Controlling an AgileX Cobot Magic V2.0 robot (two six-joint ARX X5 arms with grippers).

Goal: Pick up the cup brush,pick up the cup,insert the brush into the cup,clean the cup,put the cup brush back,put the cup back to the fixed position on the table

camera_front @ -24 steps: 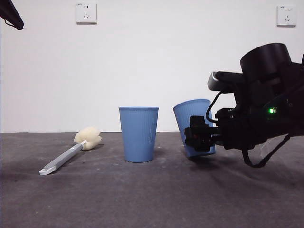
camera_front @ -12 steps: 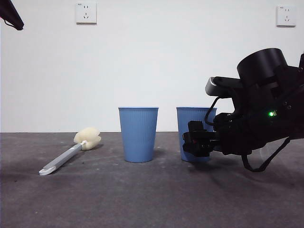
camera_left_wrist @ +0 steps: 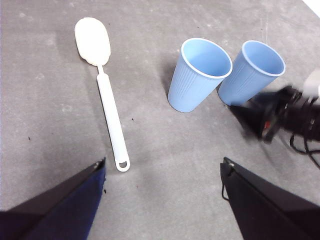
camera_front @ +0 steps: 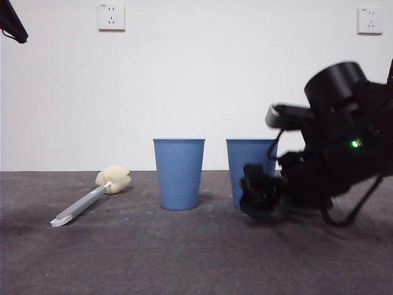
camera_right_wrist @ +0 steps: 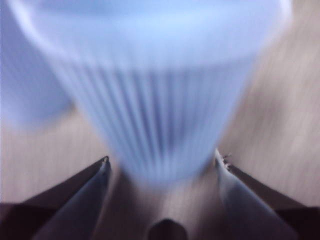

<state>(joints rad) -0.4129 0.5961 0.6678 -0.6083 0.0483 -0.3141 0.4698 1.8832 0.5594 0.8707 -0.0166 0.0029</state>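
The cup [camera_front: 250,166] is a blue ribbed tumbler standing upright on the table [camera_front: 184,258], right of centre. My right gripper [camera_front: 261,192] is low beside its base, with the jaws open and not holding it. In the right wrist view the cup [camera_right_wrist: 150,90] fills the frame, blurred, just beyond the open gripper [camera_right_wrist: 161,157]. The cup brush [camera_front: 92,195] lies flat at the left, its cream sponge head [camera_front: 113,178] pointing away. The left wrist view shows the brush [camera_left_wrist: 107,107] and the cup [camera_left_wrist: 251,72] from above. My left gripper [camera_left_wrist: 162,170] is open and empty, high above the table.
A second, identical blue cup [camera_front: 178,174] stands upright in the middle, close to the left of the first; it also shows in the left wrist view [camera_left_wrist: 199,75]. The left arm shows only as a black tip [camera_front: 12,21] at the top left corner. A white wall stands behind.
The right gripper held the cup tilted, then set it upright on the table. Now its jaws have let go and it has dropped a little lower. The brush and the middle cup have not moved.
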